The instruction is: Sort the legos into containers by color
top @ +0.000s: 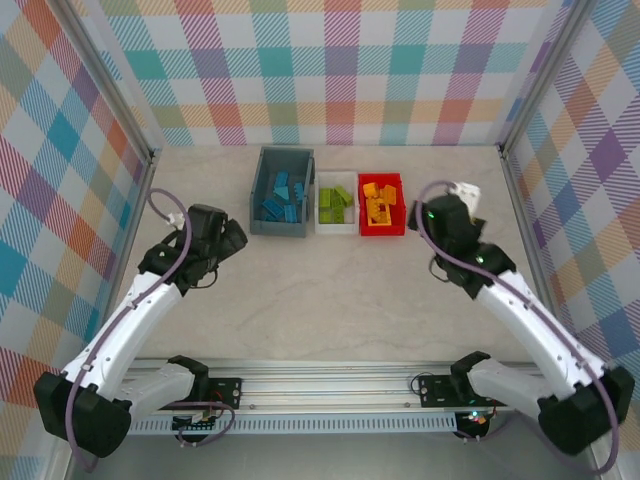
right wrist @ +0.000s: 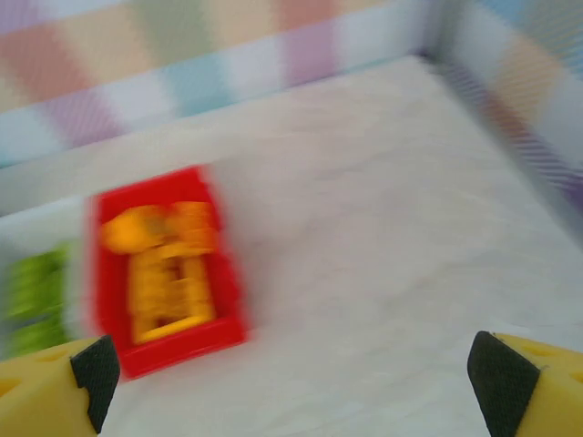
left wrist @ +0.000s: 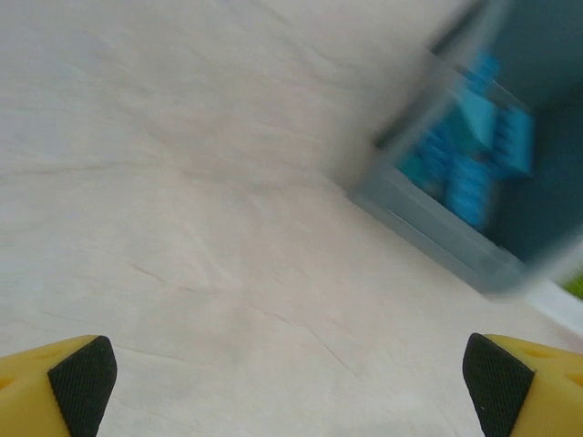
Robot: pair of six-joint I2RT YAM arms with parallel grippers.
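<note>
Three containers stand in a row at the back of the table. The grey-blue bin (top: 282,231) holds several blue legos (top: 280,198). Several lime green legos (top: 336,203) lie in the white bin (top: 336,229), and several orange legos (top: 378,203) in the red bin (top: 381,231). My left gripper (top: 232,240) hangs open left of the grey-blue bin, holding nothing. The left wrist view has its open gripper (left wrist: 291,387) over bare table, the bin (left wrist: 455,237) and blue legos (left wrist: 474,155) ahead to the right. My right gripper (top: 437,203) is open right of the red bin. In the right wrist view the gripper (right wrist: 296,378) is empty, the red bin (right wrist: 173,341) and orange legos (right wrist: 164,264) to its left.
Plaid walls close in the table at the back and on both sides. A metal rail (top: 330,375) carrying both arm bases runs along the near edge. Green legos (right wrist: 36,291) show blurred at the left edge of the right wrist view.
</note>
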